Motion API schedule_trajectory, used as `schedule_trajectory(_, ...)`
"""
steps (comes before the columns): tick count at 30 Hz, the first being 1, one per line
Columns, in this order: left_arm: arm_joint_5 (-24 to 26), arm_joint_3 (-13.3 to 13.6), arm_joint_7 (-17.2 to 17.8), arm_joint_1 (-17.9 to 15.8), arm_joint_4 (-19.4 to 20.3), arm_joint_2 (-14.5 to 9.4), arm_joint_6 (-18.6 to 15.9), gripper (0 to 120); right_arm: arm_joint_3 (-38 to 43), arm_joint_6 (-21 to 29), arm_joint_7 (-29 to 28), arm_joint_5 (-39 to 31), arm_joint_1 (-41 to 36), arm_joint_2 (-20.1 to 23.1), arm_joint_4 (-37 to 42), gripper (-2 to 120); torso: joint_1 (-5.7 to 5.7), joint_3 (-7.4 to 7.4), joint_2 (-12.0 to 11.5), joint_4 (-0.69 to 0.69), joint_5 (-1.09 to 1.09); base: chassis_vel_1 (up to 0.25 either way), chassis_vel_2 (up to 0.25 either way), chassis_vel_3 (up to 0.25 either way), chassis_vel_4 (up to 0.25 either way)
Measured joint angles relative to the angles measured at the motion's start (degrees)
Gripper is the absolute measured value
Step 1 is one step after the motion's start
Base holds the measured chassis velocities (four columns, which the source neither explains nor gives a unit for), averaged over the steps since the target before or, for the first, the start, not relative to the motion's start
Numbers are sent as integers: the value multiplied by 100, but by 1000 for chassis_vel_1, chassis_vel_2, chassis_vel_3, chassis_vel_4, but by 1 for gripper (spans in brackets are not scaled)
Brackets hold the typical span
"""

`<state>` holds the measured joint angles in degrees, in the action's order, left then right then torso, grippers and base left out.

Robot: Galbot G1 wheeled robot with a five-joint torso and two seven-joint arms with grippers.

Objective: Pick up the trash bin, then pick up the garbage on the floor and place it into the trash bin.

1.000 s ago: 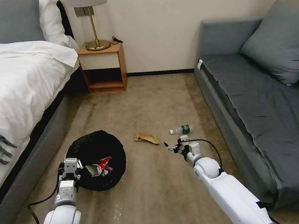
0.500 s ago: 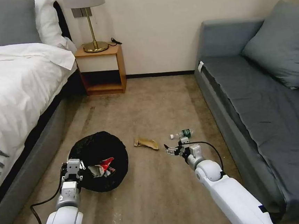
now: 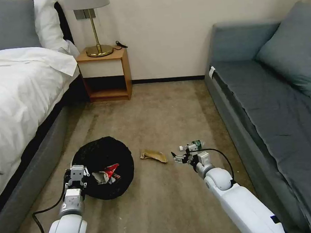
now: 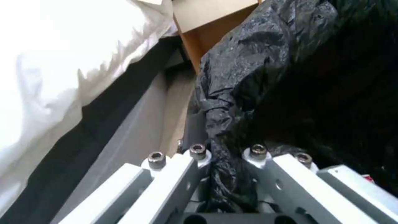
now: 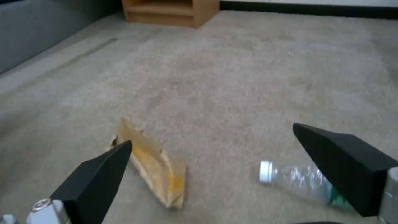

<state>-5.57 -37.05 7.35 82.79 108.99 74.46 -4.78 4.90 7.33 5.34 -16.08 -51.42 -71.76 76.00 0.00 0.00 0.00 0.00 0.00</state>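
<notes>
Your left gripper pinches the trash bin by its rim. Your right gripper is wide open, low above the brown paper bag and bottle on the carpet.

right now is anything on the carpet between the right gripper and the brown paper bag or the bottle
Nothing visible is. The right gripper hangs open above bare carpet, with the brown paper bag and the bottle lying apart just beyond its fingertips. The left gripper holds the trash bin off to the side.
</notes>
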Motion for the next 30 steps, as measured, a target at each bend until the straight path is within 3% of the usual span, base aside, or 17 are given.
schedule_trajectory(30,59,35,-4,-84,-129,-38,49,2,-60,-40,174,258,69,45,-90,100,0,0,0,0,0,-100,99,103,-105)
